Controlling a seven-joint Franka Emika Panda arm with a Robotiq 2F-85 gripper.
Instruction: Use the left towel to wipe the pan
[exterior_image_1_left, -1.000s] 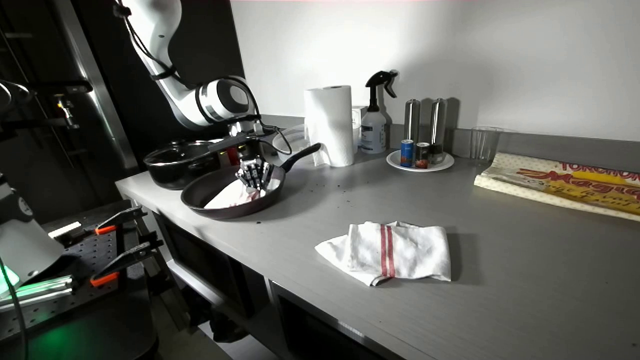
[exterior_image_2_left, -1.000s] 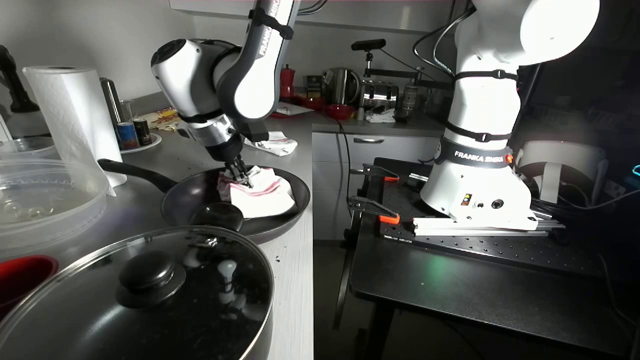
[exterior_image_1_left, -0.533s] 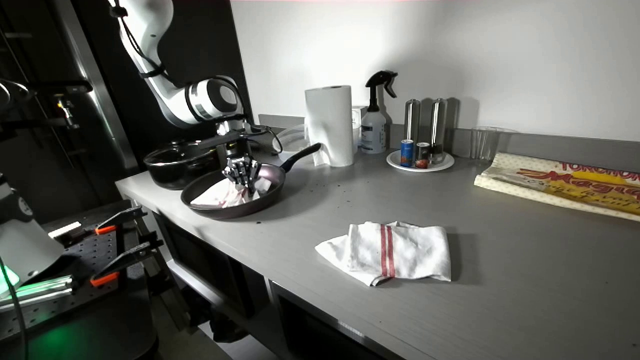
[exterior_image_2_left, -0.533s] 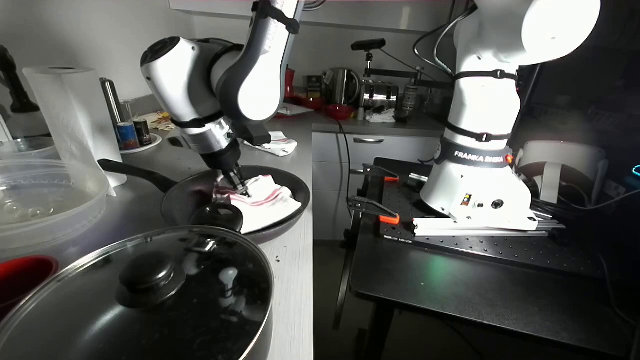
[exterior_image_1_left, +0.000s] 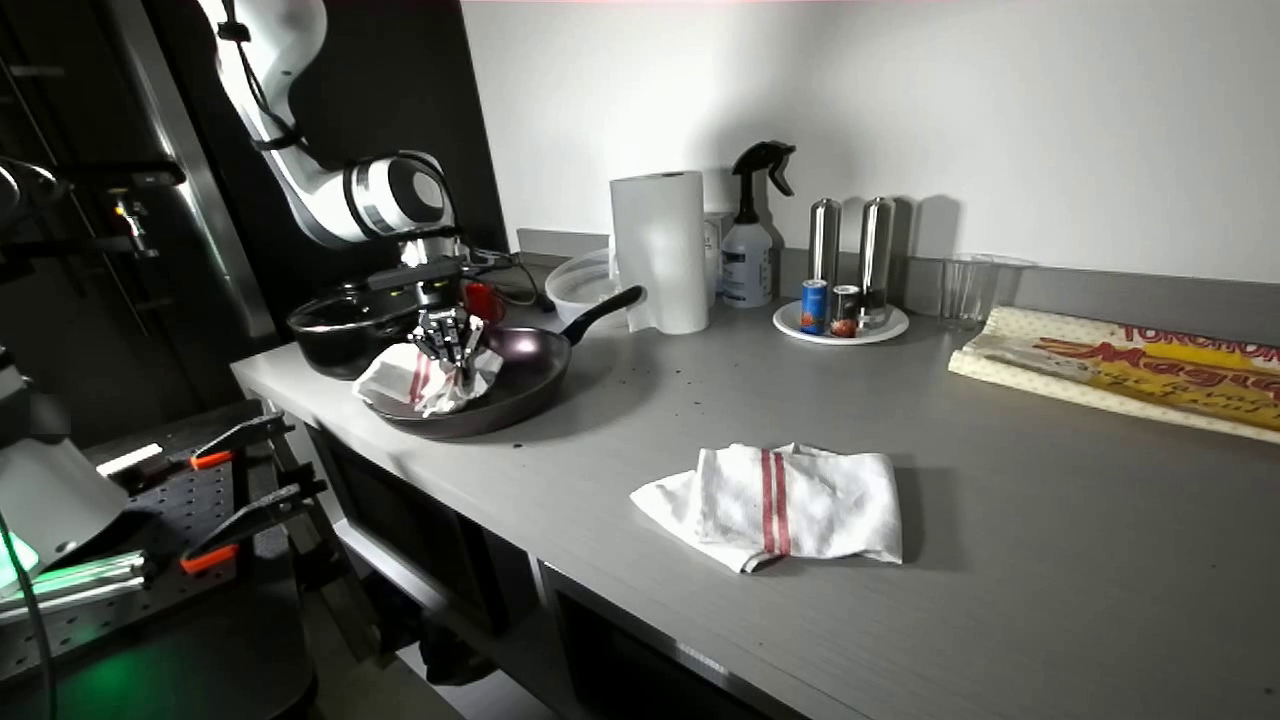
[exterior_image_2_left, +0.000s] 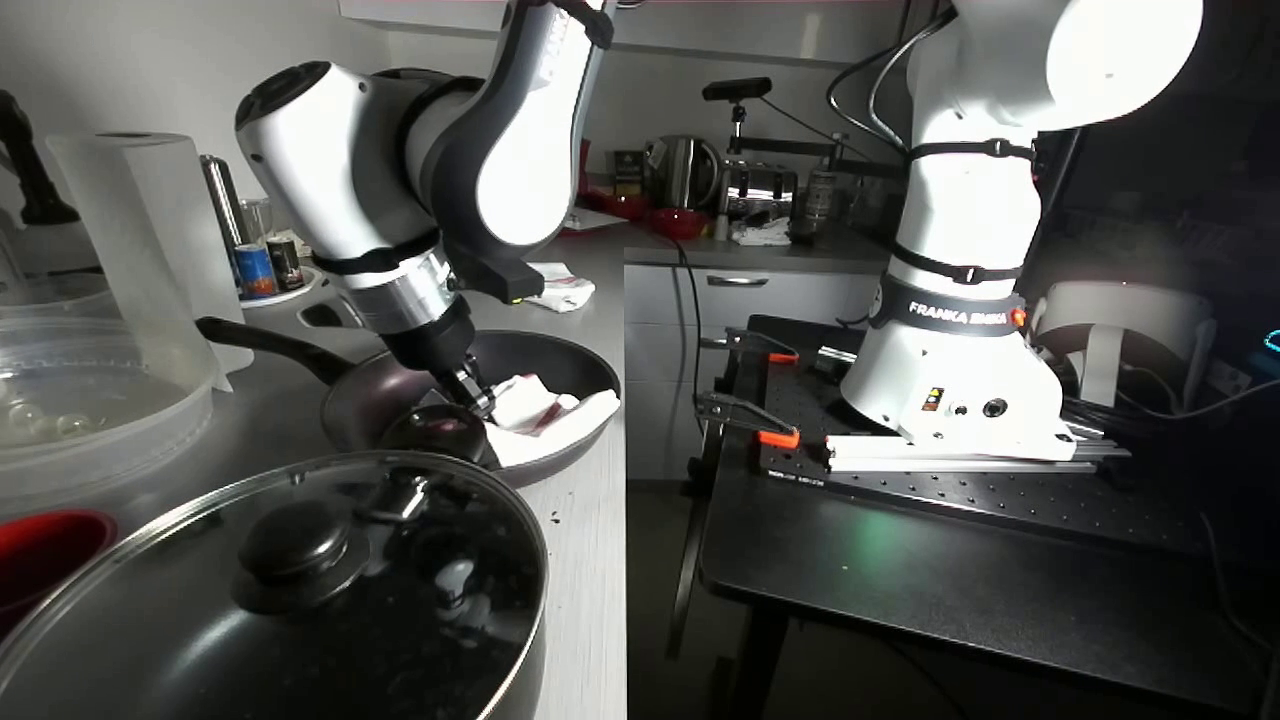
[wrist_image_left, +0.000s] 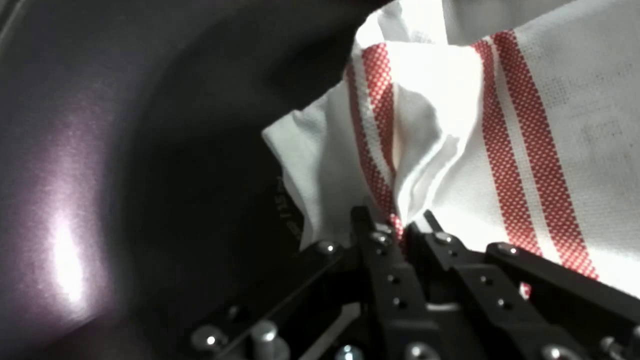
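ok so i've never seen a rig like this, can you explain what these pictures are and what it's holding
The white jointed machine is a robot arm, standing on a black table. Its end effector is closed on a fold of a red-striped white towel. That towel rests in a dark frying pan and reaches its rim, presumably to wipe it.

Two pictures are taken from outside the robot, from different places; the close-up is taken from its wrist.

On the grey counter there are also a second striped towel, a lidded pot, a paper towel roll, a spray bottle and a white plate with two small cans on it.
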